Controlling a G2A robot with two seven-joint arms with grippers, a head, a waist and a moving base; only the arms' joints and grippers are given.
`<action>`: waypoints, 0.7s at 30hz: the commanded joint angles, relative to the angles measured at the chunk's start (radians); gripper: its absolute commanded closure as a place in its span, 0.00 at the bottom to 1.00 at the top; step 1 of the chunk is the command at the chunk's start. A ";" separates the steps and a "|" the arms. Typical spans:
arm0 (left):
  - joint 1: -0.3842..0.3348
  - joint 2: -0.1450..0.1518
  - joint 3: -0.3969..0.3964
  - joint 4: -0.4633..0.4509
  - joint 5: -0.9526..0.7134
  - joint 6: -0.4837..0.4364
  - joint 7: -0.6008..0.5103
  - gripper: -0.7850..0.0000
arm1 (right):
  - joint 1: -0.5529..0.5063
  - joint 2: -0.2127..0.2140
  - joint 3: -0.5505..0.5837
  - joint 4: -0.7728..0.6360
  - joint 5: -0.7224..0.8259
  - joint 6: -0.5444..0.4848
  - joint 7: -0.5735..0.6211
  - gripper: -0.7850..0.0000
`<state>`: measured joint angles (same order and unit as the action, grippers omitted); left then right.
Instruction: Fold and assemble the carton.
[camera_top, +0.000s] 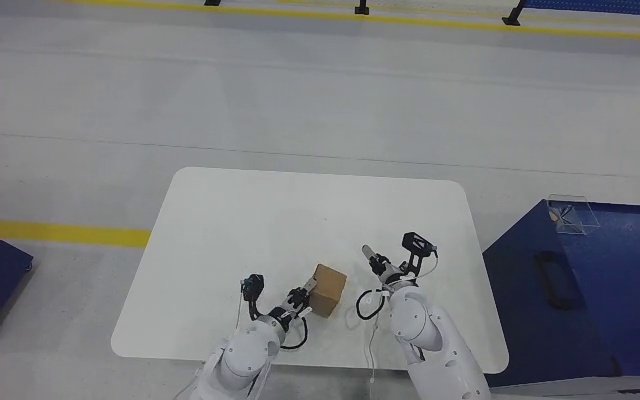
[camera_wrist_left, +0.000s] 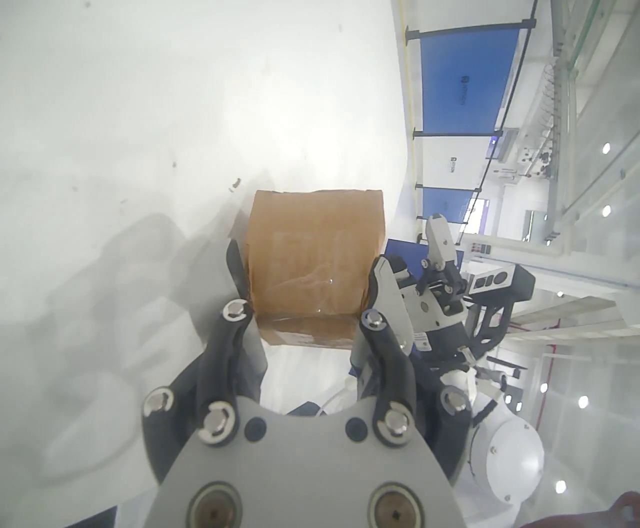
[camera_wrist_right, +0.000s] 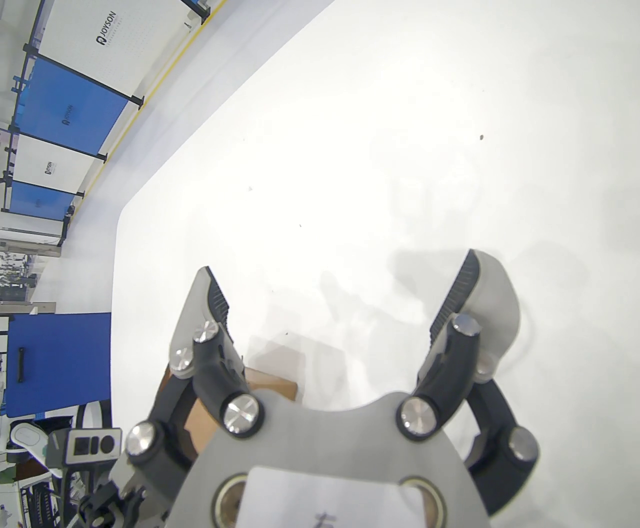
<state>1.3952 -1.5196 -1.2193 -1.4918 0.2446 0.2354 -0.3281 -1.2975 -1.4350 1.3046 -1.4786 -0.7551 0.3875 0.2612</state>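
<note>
Two end effectors, one carton: left is half open, right stands ready.
My left end effector (camera_wrist_left: 310, 287) is half open at the sides of the brown carton (camera_wrist_left: 315, 235), I judge to steady it near the bench's (camera_top: 300, 200) near edge. The arm lies low, angled far-right. The right end effector (camera_top: 393, 248) hovers wide open, empty, just right.

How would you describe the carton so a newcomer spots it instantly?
Look at the white table, near edge by the robot. The carton is a small brown cardboard box sitting between the two arms, close by the left gripper. It is the one brown thing there.
</note>
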 joint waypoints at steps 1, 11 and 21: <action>0.018 0.007 -0.012 -0.026 0.023 -0.027 0.008 0.00 | 0.000 0.000 0.000 0.000 0.000 0.000 0.000 0.00; 0.119 0.041 0.012 -0.269 0.474 -0.259 0.198 0.63 | 0.000 0.000 0.000 0.000 0.000 0.000 0.000 0.00; 0.036 0.040 0.159 -0.074 0.943 -0.229 0.345 1.00 | 0.000 0.000 0.000 0.000 0.000 0.000 0.000 0.00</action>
<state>1.4416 -1.4786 -1.0699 -1.5895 1.1548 -0.0081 0.0126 -1.2976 -1.4351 1.3047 -1.4785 -0.7548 0.3878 0.2609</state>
